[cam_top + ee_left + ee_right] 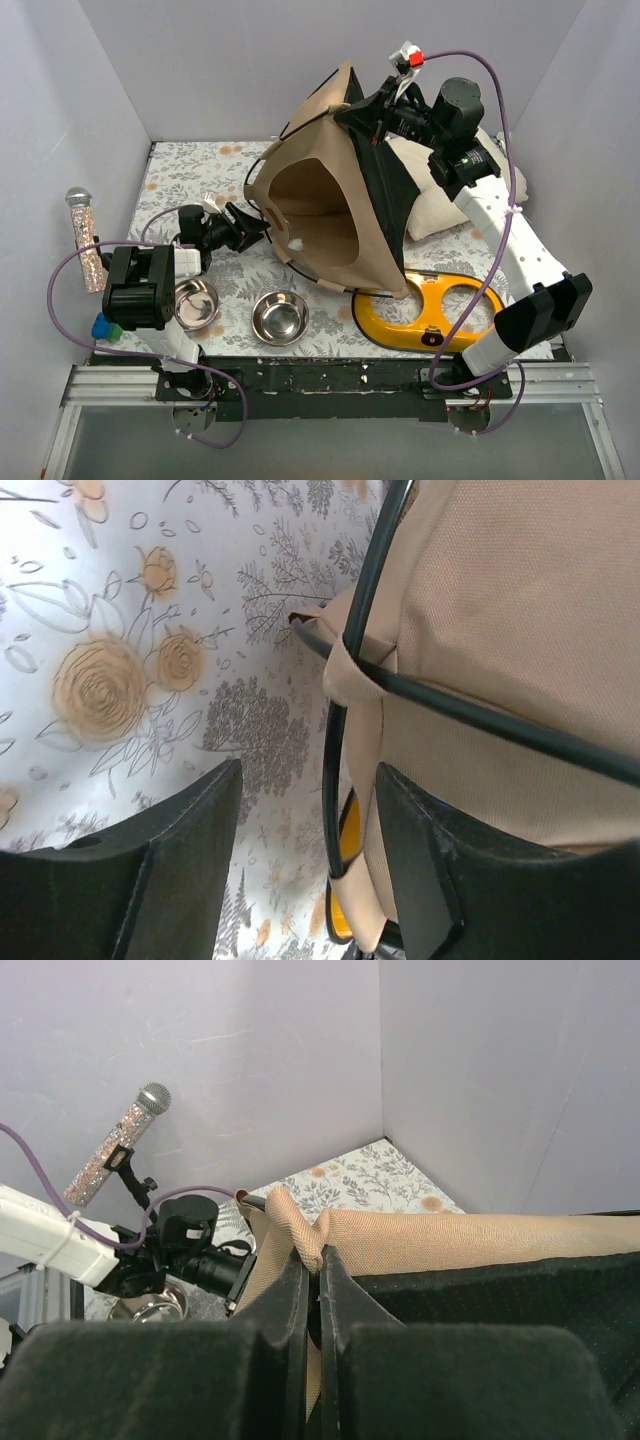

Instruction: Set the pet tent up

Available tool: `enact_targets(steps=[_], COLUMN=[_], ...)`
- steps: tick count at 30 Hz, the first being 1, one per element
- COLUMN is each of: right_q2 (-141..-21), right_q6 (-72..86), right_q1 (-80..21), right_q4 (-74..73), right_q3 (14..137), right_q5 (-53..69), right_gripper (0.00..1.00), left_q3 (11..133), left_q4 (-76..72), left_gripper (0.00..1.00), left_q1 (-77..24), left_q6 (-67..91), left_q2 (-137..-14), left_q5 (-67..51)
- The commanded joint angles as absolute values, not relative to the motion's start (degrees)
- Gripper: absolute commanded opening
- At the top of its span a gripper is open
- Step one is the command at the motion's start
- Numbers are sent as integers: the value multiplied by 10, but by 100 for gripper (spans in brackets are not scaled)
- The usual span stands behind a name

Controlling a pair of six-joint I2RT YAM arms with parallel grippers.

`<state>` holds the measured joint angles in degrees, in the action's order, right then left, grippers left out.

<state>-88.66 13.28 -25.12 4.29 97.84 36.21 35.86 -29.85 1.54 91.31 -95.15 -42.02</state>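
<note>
Overhead, the pet tent [320,210] sits tilted on the desk [180,170], and my wrist views show the jaws closer: right jaws clamped on its tan top edge, left jaws open, straddling its black rod [327,770].

Right end effector [372,108] grips the top of the pet tent [322,215].

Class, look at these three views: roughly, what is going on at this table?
Two robot arms are working on the pet tent, half raised on the floral table. The right gripper is shut on tan fabric at its top edge, holding it up. The left gripper is open low at the tent's left side, fingers either side of a black rod. Two steel bowls, a yellow bowl stand and a cushion lie nearby.
</note>
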Motion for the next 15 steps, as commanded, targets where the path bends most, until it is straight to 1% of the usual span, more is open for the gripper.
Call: enact_targets(steps=[1, 3, 5, 7, 8, 9, 12, 14, 15], right_q2=[-894, -895, -896, -894, -891, -886, -868, -857, -852], right_q6=[126, 122, 115, 102, 98, 93, 75, 68, 66], right_q1=[-244, -244, -244, -244, -244, -243, -237, -230, -228], right_q4=[53, 48, 43, 34, 34, 33, 30, 31, 32], right_q3=[1011, 1016, 1023, 1030, 1031, 1029, 1021, 1011, 1006], right_q5=[346, 346, 351, 352, 352, 353, 331, 306, 295], right_gripper=[1, 1, 1, 1, 1, 1, 2, 19, 33], left_q3=[385, 389, 401, 416, 428, 441, 492, 540, 563], left_q4=[-384, -414, -432, -441, -435, -409, -328, -253, -213], left_gripper=[49, 33, 13, 1, 0, 0, 0, 0, 0], left_q1=[-15, -17, -11, -1, -1, 23, 50, 69, 80], left_q6=[951, 972, 976, 964, 952, 934, 877, 829, 804], left_q2=[-994, -1011, -1004, -970, -943, -918, -830, -789, -774], left_q5=[-425, -426, -433, -455, -468, -480, -484, -463, -453])
